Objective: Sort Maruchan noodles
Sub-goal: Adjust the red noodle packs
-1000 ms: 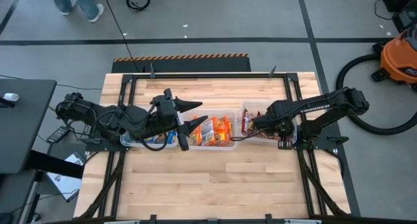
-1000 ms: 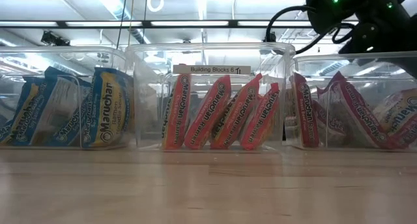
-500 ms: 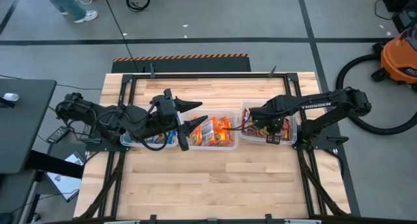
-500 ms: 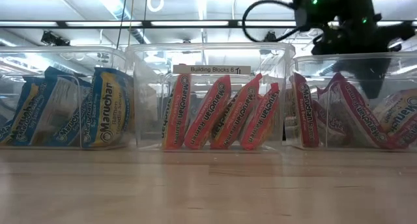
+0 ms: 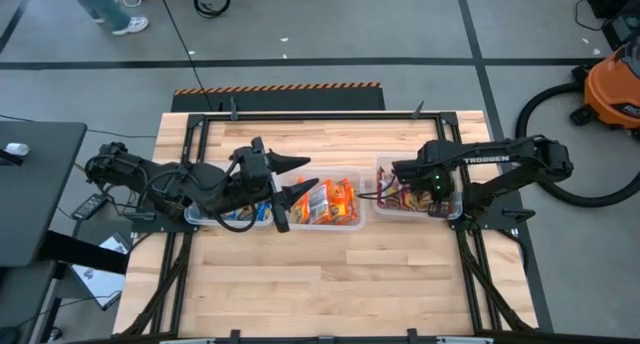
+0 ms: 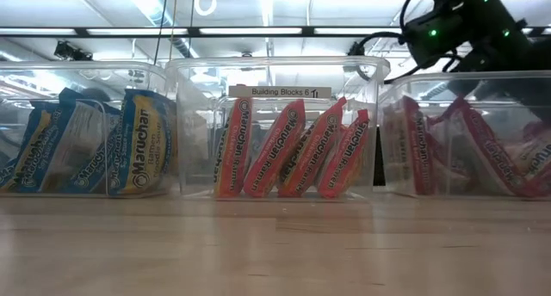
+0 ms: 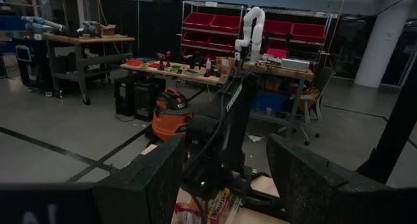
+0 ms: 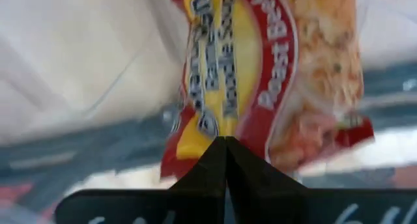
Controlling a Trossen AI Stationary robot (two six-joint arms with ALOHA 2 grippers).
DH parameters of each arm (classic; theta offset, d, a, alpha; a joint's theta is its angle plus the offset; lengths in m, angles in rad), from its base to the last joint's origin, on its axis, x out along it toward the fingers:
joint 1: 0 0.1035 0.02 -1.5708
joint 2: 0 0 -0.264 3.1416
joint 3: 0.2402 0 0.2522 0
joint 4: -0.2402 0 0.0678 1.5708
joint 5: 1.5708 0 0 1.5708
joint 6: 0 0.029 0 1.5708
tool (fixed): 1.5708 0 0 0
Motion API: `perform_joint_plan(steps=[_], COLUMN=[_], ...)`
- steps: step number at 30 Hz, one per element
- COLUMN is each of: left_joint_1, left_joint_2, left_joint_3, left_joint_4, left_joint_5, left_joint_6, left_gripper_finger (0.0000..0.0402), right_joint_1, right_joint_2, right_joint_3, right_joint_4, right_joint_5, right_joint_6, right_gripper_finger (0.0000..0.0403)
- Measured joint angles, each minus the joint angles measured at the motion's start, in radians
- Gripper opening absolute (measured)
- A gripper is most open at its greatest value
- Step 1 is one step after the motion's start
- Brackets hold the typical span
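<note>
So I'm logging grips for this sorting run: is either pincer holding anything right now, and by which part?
The right pincer is shut on nothing over the right bin. The left pincer, open, holds nothing.

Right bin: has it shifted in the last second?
Yes. In the high view the right bin has slid slightly to the picture's right, widening its gap to the middle bin, which stayed put. The right gripper is shut inside it.
</note>
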Motion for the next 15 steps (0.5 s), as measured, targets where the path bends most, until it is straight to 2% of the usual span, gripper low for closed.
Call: perform_joint_plan(steps=[4, 8, 15], left_joint_1=[0.009, 0.017, 0.019], left_joint_2=[0.0, 0.0, 0.0], left_joint_3=[0.0, 0.0, 0.0], left_joint_4=[0.006, 0.017, 0.014], left_joint_5=[-0.003, -0.004, -0.004], left_joint_6=[0.0, 0.0, 0.001], left_gripper_finger=[0.0224, 0.0224, 0.0224], right_joint_1=[0.013, 0.006, -0.007], right_joint_2=[-0.009, -0.029, -0.018], right_joint_3=[0.039, 0.051, 0.019], right_joint_4=[-0.061, -0.062, -0.054], right_joint_5=[0.062, 0.064, 0.019], right_joint_6=[0.023, 0.166, 0.241], right_gripper_finger=[0.0009, 0.0018, 0.0115])
